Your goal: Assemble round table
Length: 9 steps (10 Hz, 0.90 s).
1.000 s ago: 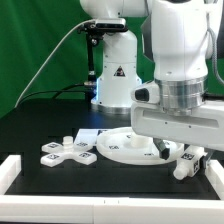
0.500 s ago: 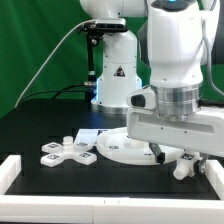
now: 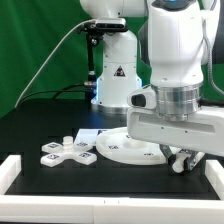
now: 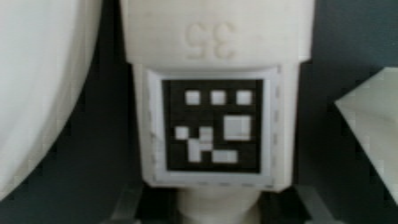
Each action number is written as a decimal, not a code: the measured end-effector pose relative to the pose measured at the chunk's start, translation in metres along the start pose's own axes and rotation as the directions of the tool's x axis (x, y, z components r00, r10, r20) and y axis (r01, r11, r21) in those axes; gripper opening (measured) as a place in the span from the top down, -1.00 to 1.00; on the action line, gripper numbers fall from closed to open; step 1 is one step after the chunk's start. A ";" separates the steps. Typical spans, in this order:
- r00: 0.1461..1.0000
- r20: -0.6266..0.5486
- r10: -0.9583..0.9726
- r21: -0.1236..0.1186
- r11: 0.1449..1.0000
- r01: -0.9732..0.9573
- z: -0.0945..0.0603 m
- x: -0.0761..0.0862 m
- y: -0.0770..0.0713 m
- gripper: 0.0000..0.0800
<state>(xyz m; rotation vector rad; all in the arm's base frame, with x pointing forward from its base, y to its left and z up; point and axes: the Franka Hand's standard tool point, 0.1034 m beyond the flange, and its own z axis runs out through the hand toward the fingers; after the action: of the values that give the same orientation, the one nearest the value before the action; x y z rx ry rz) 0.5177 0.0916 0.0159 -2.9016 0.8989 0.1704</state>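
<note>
The short thick leg (image 3: 181, 167) lies on the black table at the exterior view's right, just right of the large round disc (image 3: 124, 149). My gripper (image 3: 183, 159) is low over the leg, closed on it, with a finger on each side of it. In the wrist view the leg (image 4: 214, 100) fills the middle, its square tag facing the camera, and the gripper (image 4: 217, 206) straddles its near end; the fingers touch it. The cross-shaped base (image 3: 67, 152) lies to the left of the disc, apart from it.
The marker board (image 3: 87, 133) lies behind the disc. A white border rim (image 3: 100, 207) runs along the table's front and left side. The arm's own base (image 3: 112, 75) stands at the back, with a green backdrop behind it.
The gripper has moved down and slightly left over the leg, so its fingers now stand round it. The disc and the base have not moved, but the leg has shifted slightly back and left.
</note>
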 end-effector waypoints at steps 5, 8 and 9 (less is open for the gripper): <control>0.993 -0.013 -0.117 -0.001 0.993 0.117 -0.070 -0.051 -0.014 0.48; 0.993 -0.006 -0.119 -0.001 0.993 0.119 -0.065 -0.044 -0.010 0.48; 0.992 -0.006 -0.122 -0.003 0.992 0.122 -0.062 -0.046 -0.010 0.48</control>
<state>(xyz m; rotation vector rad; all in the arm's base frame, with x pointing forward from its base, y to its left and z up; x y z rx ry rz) 0.4906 0.1180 0.0846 -2.9502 0.7190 0.1530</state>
